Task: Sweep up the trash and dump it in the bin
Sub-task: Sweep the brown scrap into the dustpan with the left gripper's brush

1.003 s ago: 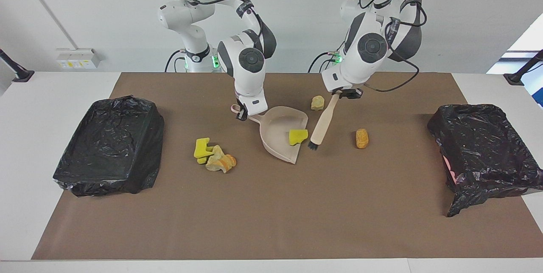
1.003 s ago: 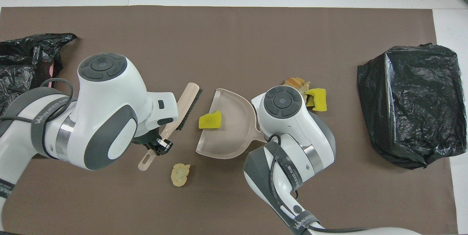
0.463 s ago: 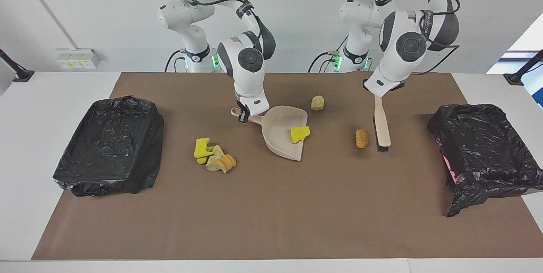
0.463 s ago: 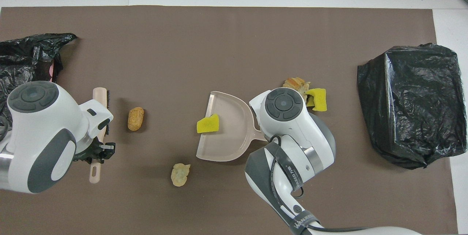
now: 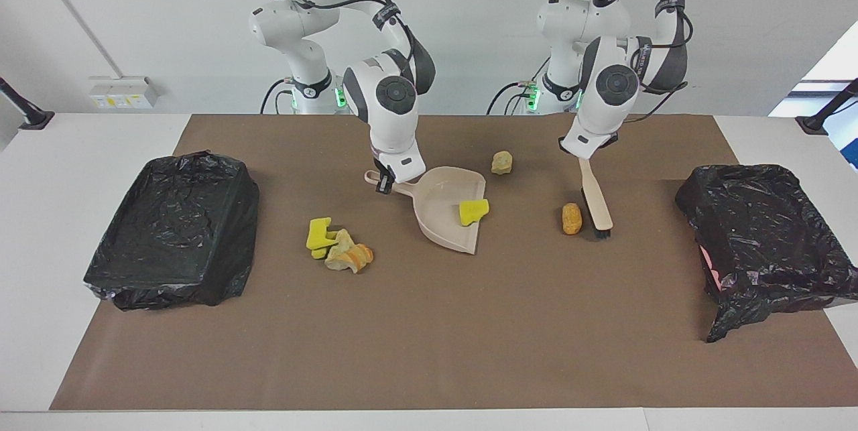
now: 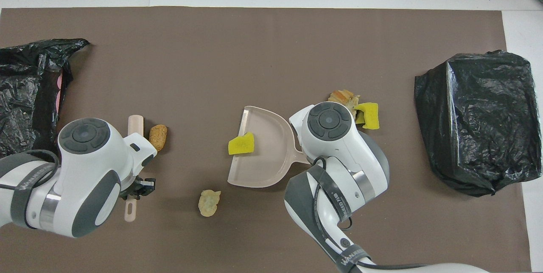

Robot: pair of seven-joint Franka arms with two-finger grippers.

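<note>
- The tan-orange lump (image 5: 571, 218), oblong and rough, is laid lengthwise toward the robots, just beside the brush (image 5: 595, 200) bristles, on the dustpan's side.
- The brush handle is pinched by the left gripper (image 5: 582, 153); bristles are down on the mat.
- A yellow sponge chunk (image 5: 472, 211) is seen in the smooth beige dustpan (image 5: 442, 206) (near its lip).
- The dustpan handle is clamped by the right gripper (image 5: 383, 183).

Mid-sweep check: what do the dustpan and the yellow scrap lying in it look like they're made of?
Dustpan: probably moulded plastic, smooth beige with a slight sheen, thin raised rim. Yellow scrap in it: likely sponge foam, matte bright yellow, blocky cut edges; pores cannot be made out, so this stays a guess.
</note>
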